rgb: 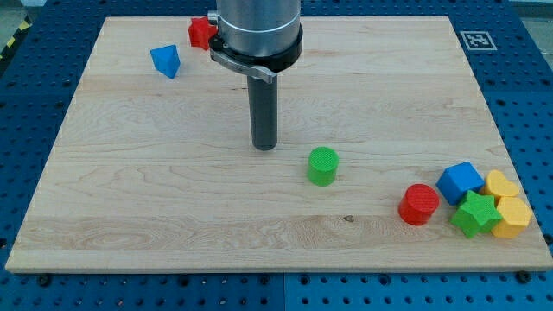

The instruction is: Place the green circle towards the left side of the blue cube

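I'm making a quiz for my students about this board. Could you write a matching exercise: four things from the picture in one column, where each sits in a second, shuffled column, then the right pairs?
Things:
1. green circle
2. blue cube
3. blue triangular block
4. my tip

Places:
A. near the board's top left corner in the view
B. in the cluster at the view's bottom right, next to the red circle
C. alone near the middle of the board
D. just to the view's left of, and slightly above, the green circle, not touching it

Pairs: 1-C, 2-B, 3-A, 4-D
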`<state>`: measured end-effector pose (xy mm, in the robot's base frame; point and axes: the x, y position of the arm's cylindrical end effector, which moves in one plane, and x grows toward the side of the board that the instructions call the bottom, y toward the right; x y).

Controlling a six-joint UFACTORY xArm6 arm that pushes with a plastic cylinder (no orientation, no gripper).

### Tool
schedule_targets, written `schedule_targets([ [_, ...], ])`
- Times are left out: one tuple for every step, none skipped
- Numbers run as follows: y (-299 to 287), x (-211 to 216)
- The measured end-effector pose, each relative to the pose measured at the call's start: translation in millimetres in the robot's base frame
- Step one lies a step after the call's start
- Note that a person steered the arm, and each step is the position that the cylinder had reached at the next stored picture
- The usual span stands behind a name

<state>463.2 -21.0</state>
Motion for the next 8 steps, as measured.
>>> schedule_targets([
  [-0.7, 8.2],
  [-0.1, 27.4],
  [32.1, 33.6],
  [98.9, 33.6],
  [146.1, 33.6],
  [133.6, 33.6],
  [115.6, 41.5],
  [132.0, 53.9],
])
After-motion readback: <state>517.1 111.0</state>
